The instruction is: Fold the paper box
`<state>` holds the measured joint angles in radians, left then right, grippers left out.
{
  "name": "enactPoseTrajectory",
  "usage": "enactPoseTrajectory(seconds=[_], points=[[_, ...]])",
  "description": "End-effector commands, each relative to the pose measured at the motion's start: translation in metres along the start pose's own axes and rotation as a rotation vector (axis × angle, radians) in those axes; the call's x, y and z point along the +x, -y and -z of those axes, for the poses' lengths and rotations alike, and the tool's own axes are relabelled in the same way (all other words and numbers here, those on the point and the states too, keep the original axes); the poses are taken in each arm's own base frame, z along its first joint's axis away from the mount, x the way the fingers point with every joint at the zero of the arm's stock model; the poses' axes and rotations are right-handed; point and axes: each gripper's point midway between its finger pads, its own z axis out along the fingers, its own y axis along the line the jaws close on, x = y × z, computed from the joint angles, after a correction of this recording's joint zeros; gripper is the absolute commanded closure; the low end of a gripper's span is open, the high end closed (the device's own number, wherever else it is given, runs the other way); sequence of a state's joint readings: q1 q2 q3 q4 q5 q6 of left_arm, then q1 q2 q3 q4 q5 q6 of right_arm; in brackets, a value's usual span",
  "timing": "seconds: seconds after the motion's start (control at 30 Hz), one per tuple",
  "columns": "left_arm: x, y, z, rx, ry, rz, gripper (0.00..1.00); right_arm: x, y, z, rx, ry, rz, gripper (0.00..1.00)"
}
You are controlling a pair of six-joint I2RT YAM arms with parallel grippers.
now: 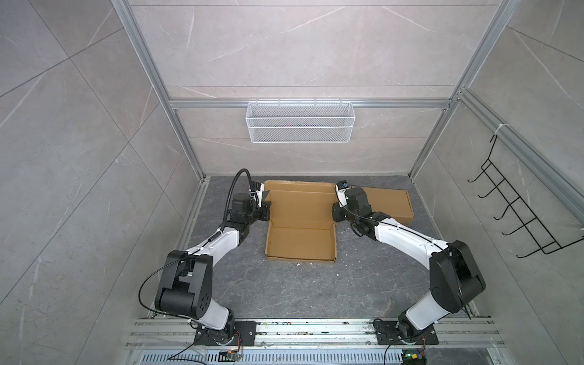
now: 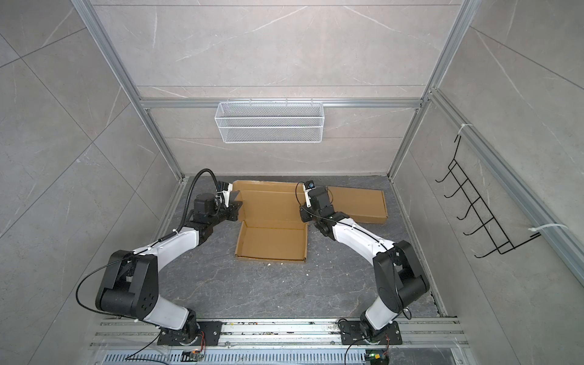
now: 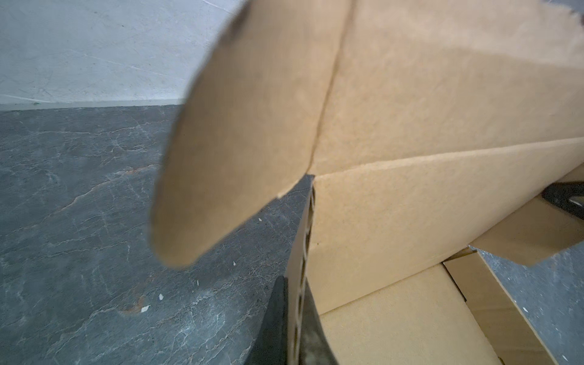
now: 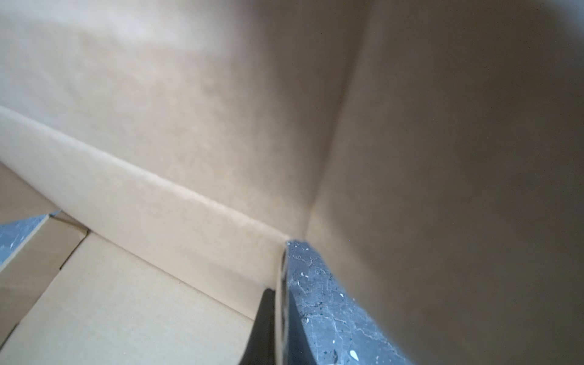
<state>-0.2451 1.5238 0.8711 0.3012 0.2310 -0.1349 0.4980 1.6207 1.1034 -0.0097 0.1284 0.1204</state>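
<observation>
The brown paper box [image 1: 300, 243] [image 2: 271, 243] lies on the dark stone table, its front tray with low walls raised and the lid panel [image 1: 300, 205] stretching behind it. My left gripper [image 1: 268, 210] [image 2: 238, 211] is at the lid's left edge. In the left wrist view it is shut [image 3: 297, 319] on that corrugated edge, below a rounded side flap [image 3: 237, 142]. My right gripper [image 1: 335, 215] [image 2: 304, 215] is at the lid's right edge. The right wrist view shows it shut [image 4: 279, 319] on the cardboard edge, with the lid [image 4: 158, 142] tilted above.
A second flat cardboard piece [image 1: 388, 202] lies at the back right, partly behind the right wrist. A white wire basket [image 1: 299, 121] hangs on the back wall and a black wire rack [image 1: 521, 218] on the right wall. White crumbs [image 1: 298, 264] dot the table.
</observation>
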Motion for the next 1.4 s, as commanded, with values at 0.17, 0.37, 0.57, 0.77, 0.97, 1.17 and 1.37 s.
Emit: enactPoseTrajectory(seconds=[0.17,0.37,0.57,0.77,0.97,1.17,1.37], points=[[-0.044,0.022,0.015,-0.051,0.195,0.05,1.0,-0.032,-0.011,0.021,0.069,0.114,-0.087,1.0],[-0.051,0.023,0.02,-0.065,0.245,0.086,1.0,-0.035,-0.018,0.025,0.094,0.155,-0.125,1.0],[-0.03,0.03,0.018,-0.068,0.239,0.085,1.0,-0.014,-0.021,0.023,0.12,0.164,-0.139,1.0],[-0.016,0.032,0.017,-0.057,0.235,0.119,1.0,-0.004,-0.021,0.024,0.123,0.154,-0.143,1.0],[-0.013,0.037,0.022,-0.044,0.241,0.127,1.0,0.0,-0.02,0.026,0.123,0.156,-0.16,1.0],[-0.013,0.04,0.027,-0.033,0.245,0.134,1.0,-0.003,-0.024,0.03,0.129,0.172,-0.171,1.0],[-0.005,0.045,0.029,-0.025,0.241,0.144,1.0,0.004,-0.028,0.033,0.152,0.189,-0.171,1.0]])
